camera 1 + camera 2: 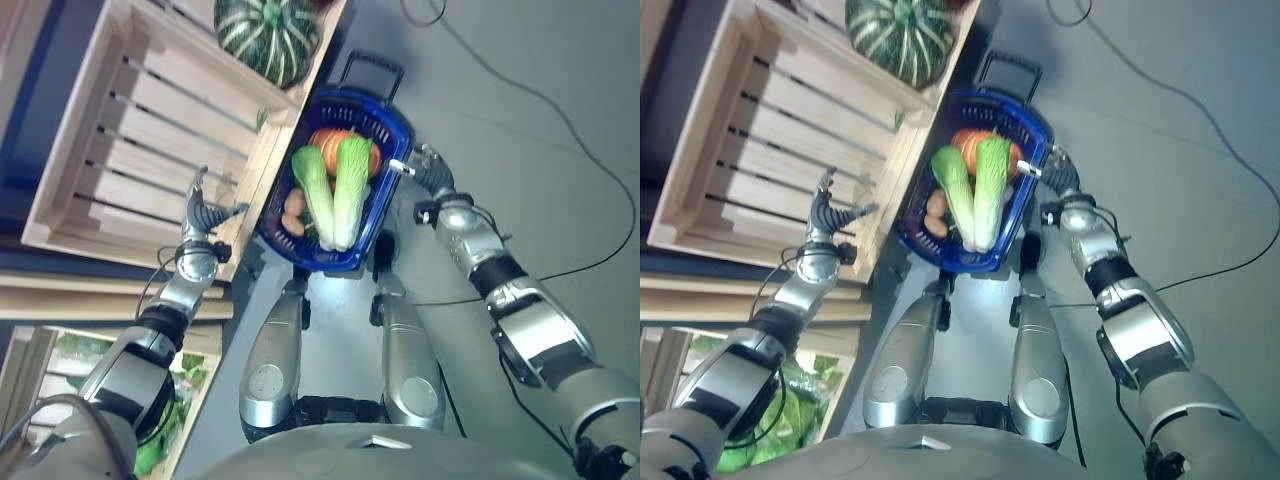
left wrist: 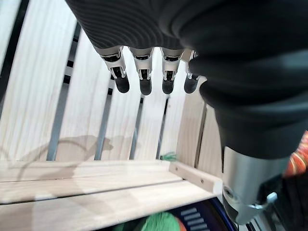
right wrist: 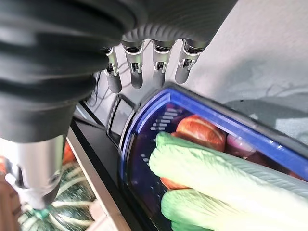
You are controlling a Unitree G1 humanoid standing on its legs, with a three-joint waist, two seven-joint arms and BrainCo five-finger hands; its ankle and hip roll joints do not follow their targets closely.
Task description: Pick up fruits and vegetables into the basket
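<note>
Left hand [image 1: 203, 215] hovers over the bare slats of the wooden crate [image 1: 120, 150], fingers straight and spread, holding nothing. Right hand [image 1: 425, 165], fingers relaxed, sits beside the blue basket [image 1: 395, 125], which holds 2 cabbages [image 1: 335, 190] and an orange item. In the next crate, the striped pumpkin [image 1: 268, 35] looks heavy, hard and smooth; cup it low, likely with both hands.

Cabbages [image 1: 335, 190] in basket [image 1: 385, 215], right of crate [image 1: 100, 140]
</note>
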